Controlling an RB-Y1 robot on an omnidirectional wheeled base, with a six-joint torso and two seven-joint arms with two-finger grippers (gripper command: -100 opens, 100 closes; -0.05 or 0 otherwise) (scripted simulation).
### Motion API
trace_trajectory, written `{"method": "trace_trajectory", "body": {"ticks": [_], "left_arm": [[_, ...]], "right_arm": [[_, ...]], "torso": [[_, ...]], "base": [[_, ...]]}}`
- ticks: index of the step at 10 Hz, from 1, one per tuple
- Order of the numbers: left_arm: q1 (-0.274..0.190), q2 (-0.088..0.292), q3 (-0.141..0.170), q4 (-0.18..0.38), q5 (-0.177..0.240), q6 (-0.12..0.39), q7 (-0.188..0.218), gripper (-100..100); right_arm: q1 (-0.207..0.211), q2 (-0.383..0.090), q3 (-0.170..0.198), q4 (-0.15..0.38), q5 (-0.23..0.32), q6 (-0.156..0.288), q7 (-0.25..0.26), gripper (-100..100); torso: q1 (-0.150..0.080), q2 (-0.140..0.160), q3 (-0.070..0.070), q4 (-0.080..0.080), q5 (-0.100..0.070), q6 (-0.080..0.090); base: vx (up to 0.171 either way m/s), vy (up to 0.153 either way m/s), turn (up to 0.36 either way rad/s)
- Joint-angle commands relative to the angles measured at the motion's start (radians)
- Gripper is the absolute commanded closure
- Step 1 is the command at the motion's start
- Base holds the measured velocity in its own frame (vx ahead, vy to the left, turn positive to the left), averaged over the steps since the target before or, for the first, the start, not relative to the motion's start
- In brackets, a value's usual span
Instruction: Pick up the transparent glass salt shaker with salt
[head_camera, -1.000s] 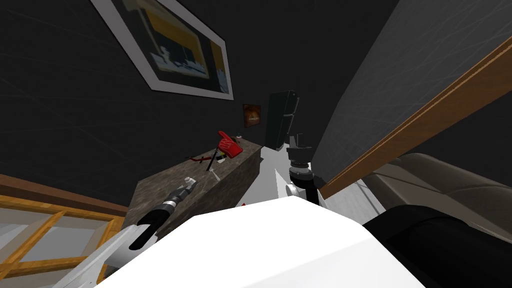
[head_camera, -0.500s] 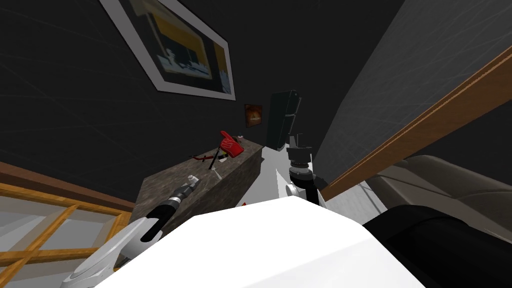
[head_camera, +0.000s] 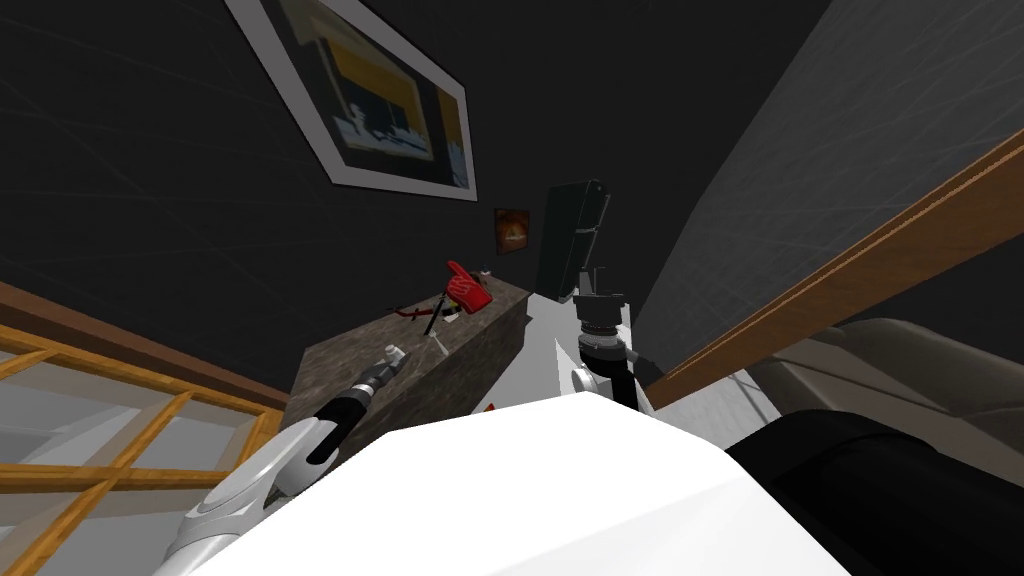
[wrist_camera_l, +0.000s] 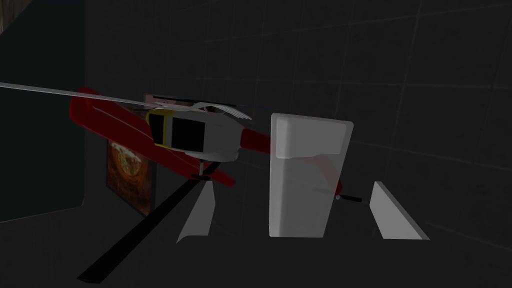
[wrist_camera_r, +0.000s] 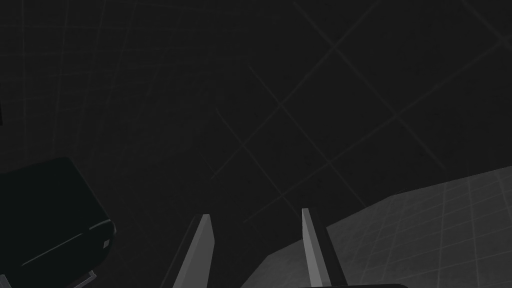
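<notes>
The salt shaker (wrist_camera_l: 305, 175) is a pale, see-through upright block on a dark mottled counter (head_camera: 340, 370). My left gripper (wrist_camera_l: 294, 184) is open, and the shaker stands between its fingers (wrist_camera_l: 197, 215), nearer one than the other and touching neither. In the head view the left gripper (head_camera: 395, 352) reaches out over the counter's near half. Just beyond the shaker lies a red and white toy helicopter (wrist_camera_l: 200, 135) with a black rotor blade. My right gripper (head_camera: 600, 275) is held up off the counter's right end, and its wrist view shows the right gripper (wrist_camera_r: 255, 215) open with nothing in it.
A red foam hand takes up the counter's far end. A tall black cabinet (head_camera: 572, 240) stands past it by the dark wall. A wood-framed window (head_camera: 100, 450) is at the left, a wooden rail (head_camera: 850, 270) and a dark sofa (head_camera: 900, 370) at the right.
The head camera has swung, shifting the whole picture to the right. My left arm has reached a little further along the counter toward the helicopter. The right arm is unchanged.
</notes>
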Motion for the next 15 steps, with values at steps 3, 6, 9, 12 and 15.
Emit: {"method": "trace_trajectory", "body": {"ticks": [3,6,9,12,15], "left_arm": [[-0.025,0.002,-0.015,0.009,-0.093,0.005,0.092,-100],[-0.075,-0.002,-0.042,0.031,-0.190,0.009,0.189,-100],[-0.126,-0.007,-0.068,0.054,-0.271,0.013,0.259,-100],[-0.175,-0.011,-0.095,0.076,-0.355,0.017,0.331,-100],[-0.176,-0.011,-0.095,0.076,-0.428,0.017,0.399,-100]], "right_arm": [[0.000,0.000,0.000,0.000,0.000,0.000,0.000,0],[0.000,0.000,0.000,0.000,0.000,0.000,0.000,0],[0.000,0.000,0.000,0.000,0.000,0.000,0.000,0],[0.000,0.000,0.000,0.000,0.000,0.000,0.000,0],[0.000,0.000,0.000,0.000,0.000,0.000,0.000,0]], "torso": [[0.000,0.000,0.000,0.000,0.000,0.000],[0.000,0.000,0.000,0.000,0.000,0.000],[0.000,0.000,0.000,0.000,0.000,0.000],[-0.001,0.000,0.000,0.000,0.000,0.000],[0.000,0.000,0.000,0.000,0.000,0.000]], "base": [[-0.008,0.006,0.018],[-0.011,0.009,0.074],[-0.011,0.010,0.070],[-0.007,0.006,0.052],[-0.006,0.006,0.019]]}}
